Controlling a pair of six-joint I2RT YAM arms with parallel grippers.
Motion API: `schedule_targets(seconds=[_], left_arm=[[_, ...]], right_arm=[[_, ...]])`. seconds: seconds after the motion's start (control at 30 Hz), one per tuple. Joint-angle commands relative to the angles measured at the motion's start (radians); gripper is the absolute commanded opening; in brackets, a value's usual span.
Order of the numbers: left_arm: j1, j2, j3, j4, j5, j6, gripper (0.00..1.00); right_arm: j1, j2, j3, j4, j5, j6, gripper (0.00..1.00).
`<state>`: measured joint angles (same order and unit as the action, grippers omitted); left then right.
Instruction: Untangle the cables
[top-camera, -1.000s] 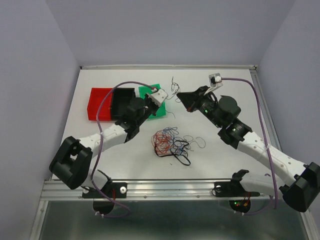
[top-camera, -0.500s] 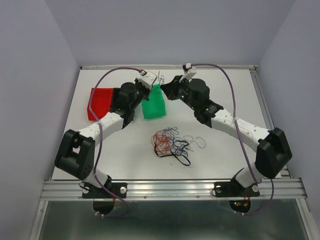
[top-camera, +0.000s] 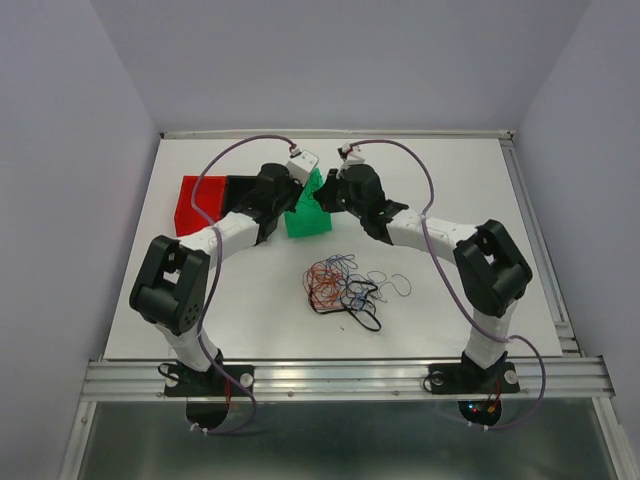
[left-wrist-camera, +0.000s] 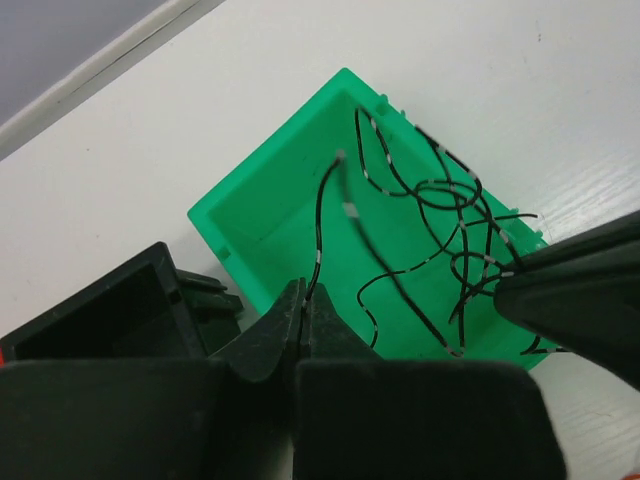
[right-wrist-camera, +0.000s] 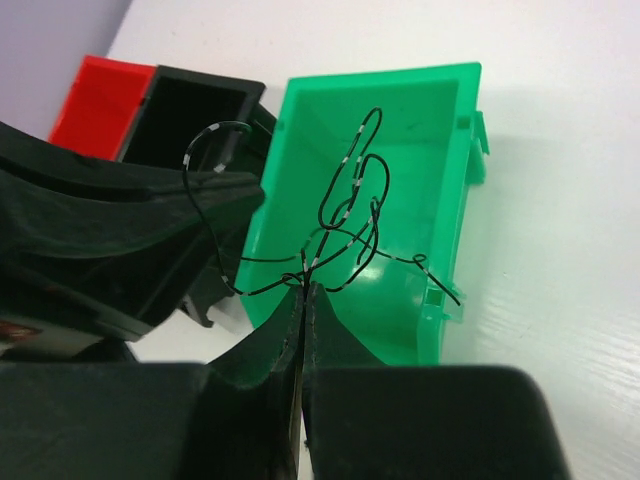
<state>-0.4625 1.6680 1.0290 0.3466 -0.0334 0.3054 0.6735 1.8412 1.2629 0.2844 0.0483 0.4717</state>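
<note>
Both my grippers are pinched tight on the same strand right now. My left gripper (left-wrist-camera: 302, 300) has its two smooth black fingertips pressed flat together on one end of a black cable (left-wrist-camera: 318, 230), and my right gripper (right-wrist-camera: 302, 295) is clamped the same way on a knotty bit further along it. The cable is hair-thin and springy, black with little pale bands along it, and it curls into a bunch of loose loops between the two grips. All of that hangs just over the green bin (left-wrist-camera: 255, 220), a glossy moulded plastic box with straight walls, small tabs along one rim and a smooth floor; I can't tell if the loops actually touch the inside. Right beside it is a black bin (left-wrist-camera: 100, 300) of the same boxy shape, with a red bin (top-camera: 198, 205) next to that one. The rest of the cables (top-camera: 340, 285) sit well apart from my grippers, nearer the arm bases: a flat scribbly clump of red, blue and black loops on the matte white table (top-camera: 480, 170), red mostly on the left, black loops trailing out on the right.
</note>
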Motion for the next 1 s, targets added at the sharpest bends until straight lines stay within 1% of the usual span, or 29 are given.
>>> schedule_targets(seconds=[0.0,0.13,0.23,0.37,0.47,0.5,0.57,0.73,0.87,0.97], left_arm=[[0.004,0.018,0.1,-0.058,-0.06,-0.019,0.0],[0.002,0.047,0.128,-0.086,-0.049,-0.026,0.0],[0.002,0.067,0.16,-0.135,-0.027,-0.035,0.07],[0.002,0.099,0.204,-0.214,-0.01,-0.051,0.08],[0.004,0.096,0.22,-0.256,0.006,-0.064,0.13],[0.004,0.093,0.223,-0.261,0.004,-0.065,0.2],[0.002,0.069,0.214,-0.258,0.004,-0.068,0.29],[0.002,0.0,0.158,-0.193,-0.017,-0.06,0.35],[0.002,-0.082,0.122,-0.158,-0.005,-0.057,0.39],[0.002,-0.134,0.103,-0.146,-0.032,-0.052,0.42]], right_arm=[[-0.003,0.067,0.113,-0.004,0.021,0.002,0.0],[-0.003,0.131,0.158,-0.014,0.016,0.008,0.01],[-0.002,0.153,0.171,-0.019,0.028,0.008,0.01],[-0.003,0.164,0.174,-0.025,0.051,0.007,0.0],[-0.003,0.176,0.179,-0.03,0.058,0.008,0.0],[-0.002,0.178,0.179,-0.03,0.061,0.008,0.01],[-0.002,0.184,0.184,-0.031,0.062,0.005,0.01],[-0.002,0.207,0.193,-0.031,0.058,0.004,0.01],[-0.002,0.23,0.213,-0.034,0.042,-0.007,0.01],[0.0,0.26,0.254,-0.066,0.051,-0.016,0.0]])
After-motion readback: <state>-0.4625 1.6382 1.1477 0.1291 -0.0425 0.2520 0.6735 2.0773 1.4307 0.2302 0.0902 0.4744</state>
